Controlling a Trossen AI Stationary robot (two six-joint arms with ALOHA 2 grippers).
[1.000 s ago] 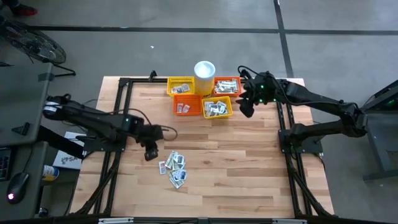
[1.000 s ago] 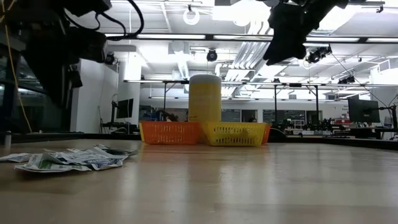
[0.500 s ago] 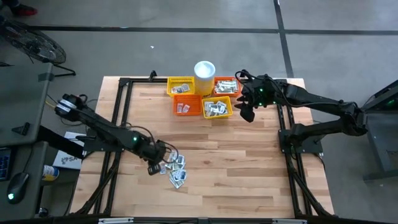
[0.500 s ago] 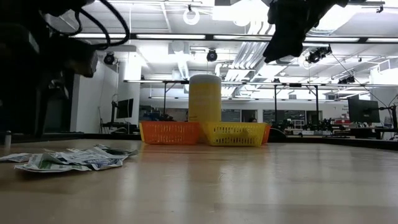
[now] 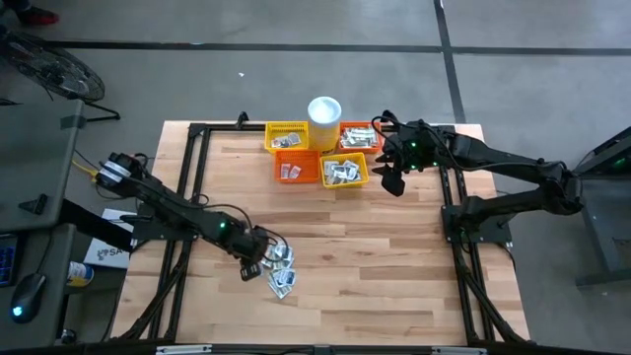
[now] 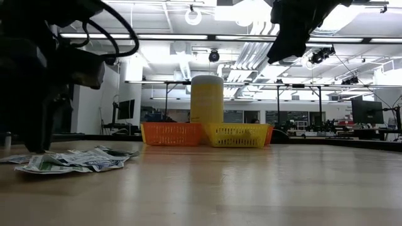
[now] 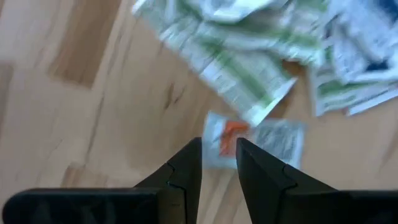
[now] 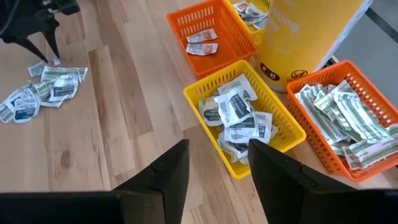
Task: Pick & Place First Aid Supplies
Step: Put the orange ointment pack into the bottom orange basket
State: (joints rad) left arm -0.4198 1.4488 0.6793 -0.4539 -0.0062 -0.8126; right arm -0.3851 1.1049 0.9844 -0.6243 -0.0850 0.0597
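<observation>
The first aid sachets lie in a loose pile (image 5: pixel 278 266) on the wooden table, also seen in the low view (image 6: pixel 69 160) and the left wrist view (image 7: pixel 249 56). My left gripper (image 5: pixel 248 269) stands at the pile's left edge, fingers pointing down and a little apart, over a small sachet with an orange mark (image 7: pixel 249 138). My right gripper (image 5: pixel 392 179) is open and empty, held high to the right of the baskets (image 8: pixel 217 165). My left gripper has its fingertips (image 7: pixel 189 155) low at the near edge of the small orange-marked sachet (image 7: pixel 231 138), which lies flat on the table. I cannot tell whether they touch it.
Four small mesh baskets stand at the table's far side: yellow (image 5: pixel 287 136), orange (image 5: pixel 296 166), yellow (image 5: pixel 343 171) and orange (image 5: pixel 360 136), all with sachets inside. A yellow cylindrical tub (image 5: pixel 324 110) stands between them. Bare wood lies between pile and baskets.
My left gripper has moved toward the table's near edge and a little right, to the pile's left edge, and has come down close to the table. The pile has kept still.
</observation>
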